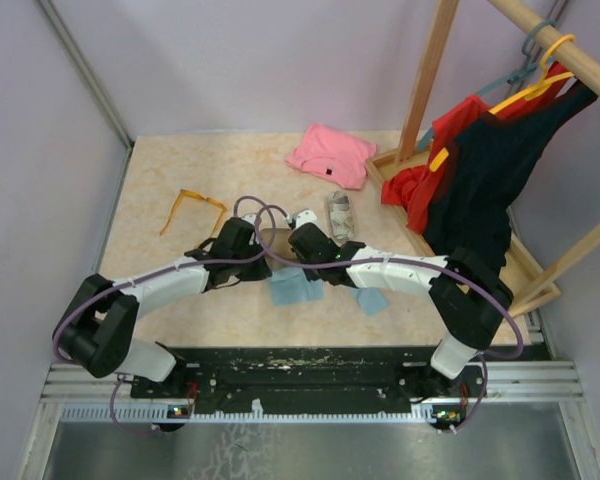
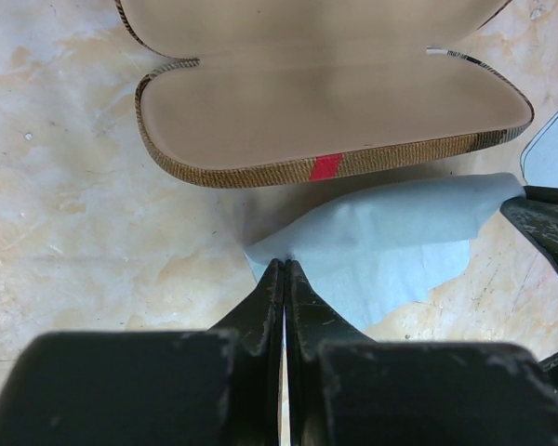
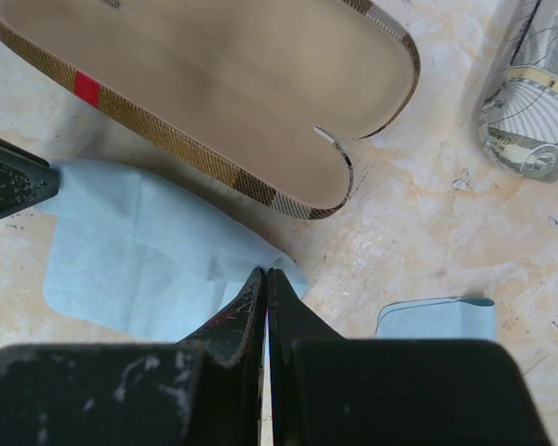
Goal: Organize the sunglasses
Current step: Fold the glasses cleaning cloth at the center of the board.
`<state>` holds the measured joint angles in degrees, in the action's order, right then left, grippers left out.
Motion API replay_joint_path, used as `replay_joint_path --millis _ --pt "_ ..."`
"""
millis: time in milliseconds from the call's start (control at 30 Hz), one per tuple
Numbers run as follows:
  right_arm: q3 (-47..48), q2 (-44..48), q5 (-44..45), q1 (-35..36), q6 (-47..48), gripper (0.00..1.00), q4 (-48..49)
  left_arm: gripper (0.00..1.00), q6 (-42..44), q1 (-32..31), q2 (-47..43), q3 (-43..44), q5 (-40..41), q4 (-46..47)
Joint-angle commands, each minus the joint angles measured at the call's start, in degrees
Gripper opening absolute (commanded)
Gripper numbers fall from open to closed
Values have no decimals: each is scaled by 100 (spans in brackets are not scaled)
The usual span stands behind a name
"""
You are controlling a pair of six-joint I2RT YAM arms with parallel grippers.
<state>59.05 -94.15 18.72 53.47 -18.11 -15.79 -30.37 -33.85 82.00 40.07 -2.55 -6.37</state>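
The orange-framed sunglasses (image 1: pixel 190 208) lie open on the table, behind the left arm and touched by neither arm. An open brown plaid case (image 1: pixel 275 243) (image 2: pixel 335 102) (image 3: pixel 214 93) lies between the wrists, its beige inside empty. In front of it a light blue cloth (image 1: pixel 293 288) (image 2: pixel 400 242) (image 3: pixel 139 251) is stretched between the grippers. My left gripper (image 1: pixel 272 272) (image 2: pixel 285 265) is shut on one corner of it. My right gripper (image 1: pixel 315 276) (image 3: pixel 265 272) is shut on the opposite corner.
A second light blue cloth (image 1: pixel 372 300) (image 3: pixel 442 321) lies right of the first. A grey-patterned case (image 1: pixel 339 215) (image 3: pixel 530 102) sits behind it. A folded pink shirt (image 1: pixel 332 153) is at the back. A wooden rack (image 1: pixel 430 80) with red and black clothes stands at the right.
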Motion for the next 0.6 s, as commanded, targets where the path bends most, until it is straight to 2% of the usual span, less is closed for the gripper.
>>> replay_joint_path --millis 0,567 --pt "-203 117 -182 12 27 0 317 1 89 40 -28 26 -220 141" --pt "-545 523 -339 9 149 0 39 1 -64 36 -309 -272 -551 125"
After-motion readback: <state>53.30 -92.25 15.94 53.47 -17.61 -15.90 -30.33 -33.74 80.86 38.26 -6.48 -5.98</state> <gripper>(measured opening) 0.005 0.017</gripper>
